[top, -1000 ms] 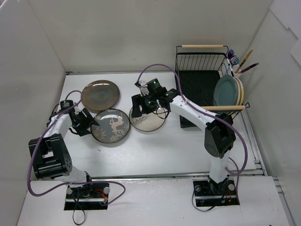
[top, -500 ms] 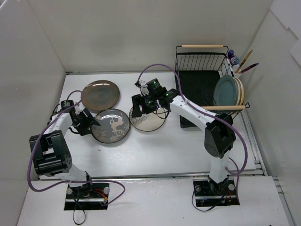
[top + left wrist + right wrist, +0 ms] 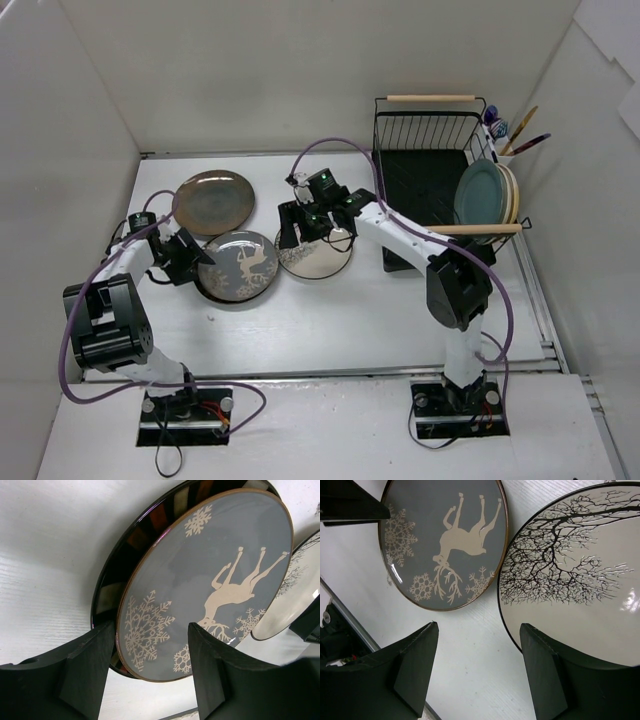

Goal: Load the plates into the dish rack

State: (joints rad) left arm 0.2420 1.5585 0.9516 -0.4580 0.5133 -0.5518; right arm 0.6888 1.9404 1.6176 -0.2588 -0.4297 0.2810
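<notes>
Now my left gripper (image 3: 150, 647) stands spread at the left rim of the deer plate (image 3: 210, 565). On its wrist view the rim lies between the two fingers, and I cannot tell whether either one touches it. The deer plate lies on top of a dark plate with a striped rim, just beside the tree plate (image 3: 580, 575), their rims nearly meeting. My right gripper (image 3: 479, 647) is spread too, hanging over the tree plate's left edge. That rim runs down to the right finger, bare table shows between the fingers, and the deer plate lies beyond the left one. A brown plate (image 3: 212, 201) lies flat behind the deer plate. Well to the right, the rack (image 3: 420, 185) holds a teal plate (image 3: 480, 192) on edge, with a cream plate (image 3: 513, 195) behind it.
</notes>
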